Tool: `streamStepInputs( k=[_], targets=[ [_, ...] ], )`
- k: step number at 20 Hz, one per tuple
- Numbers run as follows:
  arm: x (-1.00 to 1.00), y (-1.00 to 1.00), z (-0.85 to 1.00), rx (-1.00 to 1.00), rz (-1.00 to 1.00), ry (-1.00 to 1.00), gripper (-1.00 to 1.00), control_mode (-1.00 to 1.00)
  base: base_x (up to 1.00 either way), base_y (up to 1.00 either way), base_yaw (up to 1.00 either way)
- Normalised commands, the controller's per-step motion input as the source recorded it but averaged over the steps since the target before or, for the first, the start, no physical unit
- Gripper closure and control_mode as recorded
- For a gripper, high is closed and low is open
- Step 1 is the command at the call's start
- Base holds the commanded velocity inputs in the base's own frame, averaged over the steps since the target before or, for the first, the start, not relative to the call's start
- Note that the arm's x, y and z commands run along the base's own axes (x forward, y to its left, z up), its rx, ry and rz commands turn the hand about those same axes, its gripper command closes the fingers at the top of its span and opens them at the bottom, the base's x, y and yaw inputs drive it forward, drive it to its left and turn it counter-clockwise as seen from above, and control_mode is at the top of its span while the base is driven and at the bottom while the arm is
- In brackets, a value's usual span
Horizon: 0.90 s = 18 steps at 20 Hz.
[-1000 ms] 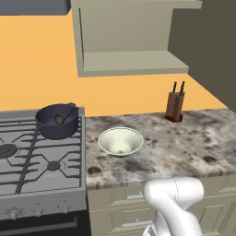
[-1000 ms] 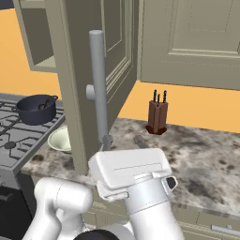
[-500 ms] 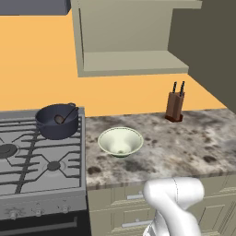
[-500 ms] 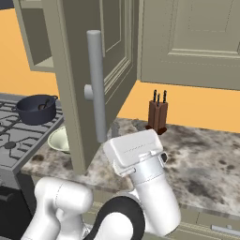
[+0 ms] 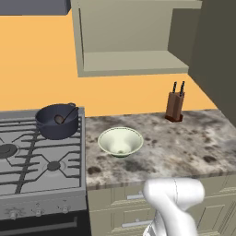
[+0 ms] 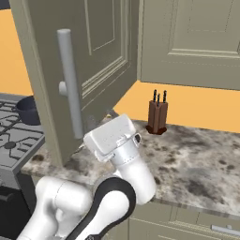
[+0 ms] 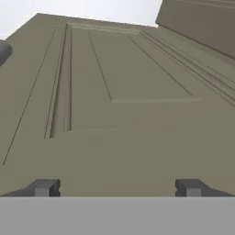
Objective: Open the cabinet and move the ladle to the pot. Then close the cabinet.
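Observation:
The cabinet (image 5: 133, 62) stands open, its shelf bare. Its door (image 6: 105, 61) is swung out towards me, with the long grey bar handle (image 6: 70, 86) at its free edge. On the stove, the dark pot (image 5: 57, 121) holds the ladle (image 5: 68, 114), whose thin handle leans on the rim. The pot (image 6: 28, 109) shows partly behind the door in the right base view. My gripper (image 7: 117, 188) is open with nothing between its fingertips (image 7: 44, 187), facing the door's recessed panel (image 7: 124, 82) from very near. My hand (image 6: 112, 136) hangs just right of the handle, low on the door.
A pale cream bowl (image 5: 120, 141) sits on the speckled counter (image 5: 184, 143) right of the stove (image 5: 32, 161). A knife block (image 5: 175, 106) stands by the back wall. A second, closed cabinet door (image 6: 197, 42) is at the right. Drawers run below the counter.
My hand has risen and moved left towards the door's face. In the right base view the door's handle edge now sits further left than before.

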Motion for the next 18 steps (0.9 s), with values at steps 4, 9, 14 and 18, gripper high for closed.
streamStepInputs(
  k=[4,9,14,18],
  targets=[
    [0.02,0.95,0.12,0.00,0.15,-0.15,-1.00,-1.00,0.00,0.00,0.00],
    [0.03,1.00,0.20,0.00,0.12,-0.17,-1.00,-1.00,0.00,0.00,0.00],
    [0.19,0.99,0.22,0.00,0.04,-0.15,-1.00,-1.00,0.00,0.00,0.00],
    [0.52,0.94,0.06,0.00,0.00,-0.07,-1.00,-1.00,0.00,0.00,0.00]
  ],
)
